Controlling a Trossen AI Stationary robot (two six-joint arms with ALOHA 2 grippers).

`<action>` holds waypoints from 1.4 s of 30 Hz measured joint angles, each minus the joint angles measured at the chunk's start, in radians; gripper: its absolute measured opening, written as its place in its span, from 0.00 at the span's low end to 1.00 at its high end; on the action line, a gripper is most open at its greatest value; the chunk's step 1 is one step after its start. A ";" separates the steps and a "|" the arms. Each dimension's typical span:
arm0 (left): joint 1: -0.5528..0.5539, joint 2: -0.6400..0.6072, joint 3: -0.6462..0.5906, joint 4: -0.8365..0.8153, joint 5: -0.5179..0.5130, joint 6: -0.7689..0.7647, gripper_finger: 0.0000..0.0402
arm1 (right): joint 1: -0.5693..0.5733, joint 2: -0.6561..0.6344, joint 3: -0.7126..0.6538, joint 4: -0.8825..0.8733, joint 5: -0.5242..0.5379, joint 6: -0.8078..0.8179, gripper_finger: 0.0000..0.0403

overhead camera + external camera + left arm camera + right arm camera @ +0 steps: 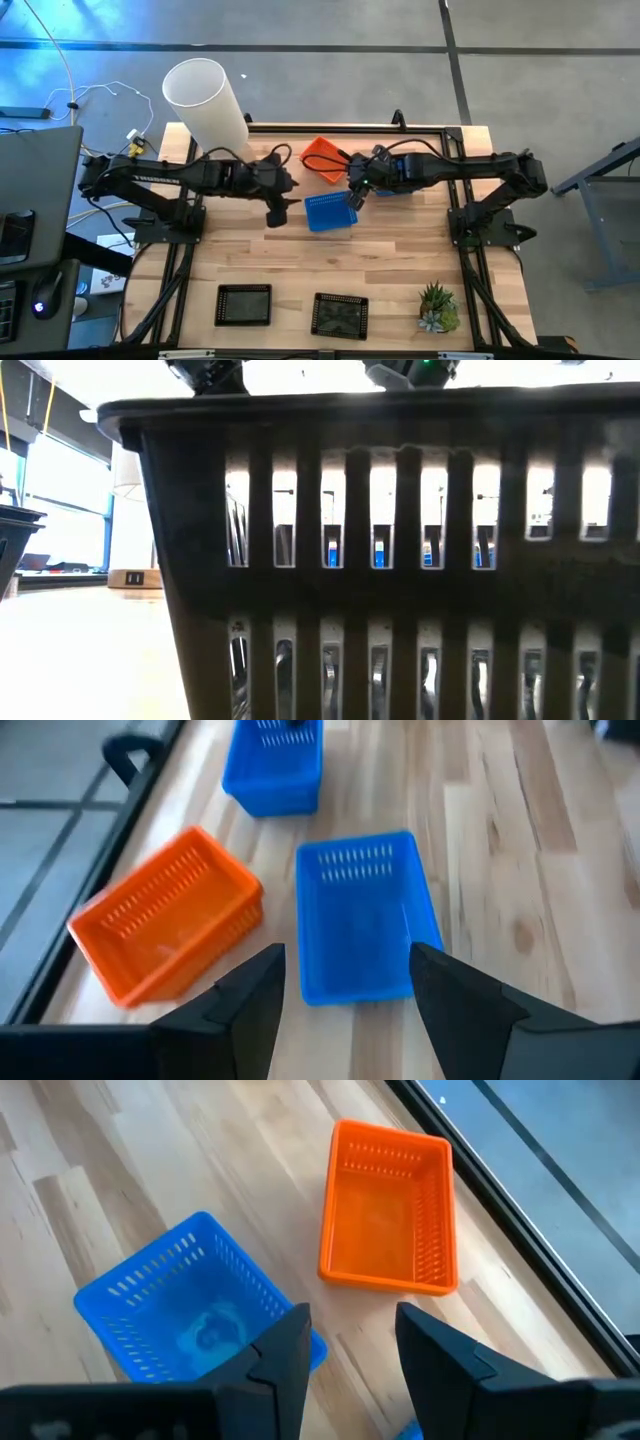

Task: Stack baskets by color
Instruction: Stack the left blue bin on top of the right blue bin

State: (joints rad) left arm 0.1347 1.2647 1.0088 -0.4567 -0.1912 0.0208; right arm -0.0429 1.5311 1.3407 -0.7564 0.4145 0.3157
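The pale wooden surface (pixel 390 250) stands on grey concrete floor (pixel 330 90), a white cylinder (pixel 205 97) at its corner. Left gripper (pixel 345 985) and right gripper (pixel 352 1345) hover, fingers open, near blue basket (pixel 329 212).

- The left end effector (pixel 345 995) hangs with its dark fingers (pixel 250 1005) spread beside a blue rectangular plastic mesh basket (pixel 362 915) on the pale wooden bench (pixel 520 870).
- An orange plastic mesh basket (pixel 165 925) sits tilted just beside it.
- A second blue plastic basket (pixel 275 765) lies beyond.

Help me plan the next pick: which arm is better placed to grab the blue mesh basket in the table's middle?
Probably the left: its open pincer points toward the blue perforated plastic basket; the right pincer sits beside it.
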 joint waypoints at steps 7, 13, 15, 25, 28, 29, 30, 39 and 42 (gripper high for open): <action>0.042 0.056 0.001 0.094 -0.001 0.039 0.50 | 0.000 0.000 0.000 0.005 0.023 0.002 0.34; 0.081 0.146 0.000 0.124 0.000 0.071 0.50 | 0.000 0.000 0.000 0.004 0.023 0.002 0.34; 0.089 0.182 0.000 0.126 0.000 0.070 0.50 | 0.000 0.000 0.000 0.004 0.023 0.002 0.34; 0.101 0.355 0.000 0.187 -0.003 0.070 0.50 | 0.000 0.000 0.000 0.004 0.023 0.027 0.34; 0.101 0.388 0.000 0.190 -0.003 0.070 0.50 | 0.000 0.000 0.000 0.004 0.021 0.028 0.34; 0.101 0.398 0.000 0.196 -0.004 0.070 0.50 | 0.000 0.000 0.000 0.004 0.021 0.028 0.34; 0.101 0.404 0.000 0.197 -0.003 0.070 0.50 | 0.000 0.000 0.000 0.003 0.021 0.029 0.34; 0.102 0.465 0.000 0.209 0.000 0.062 0.50 | 0.000 0.000 0.000 -0.003 0.019 0.051 0.34; 0.109 0.483 0.000 0.214 0.001 0.062 0.50 | 0.000 0.000 0.000 -0.003 0.018 0.051 0.34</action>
State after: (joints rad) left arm 0.2434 1.7479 1.0088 -0.2422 -0.1901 0.0826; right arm -0.0429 1.5314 1.3407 -0.7589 0.4324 0.3664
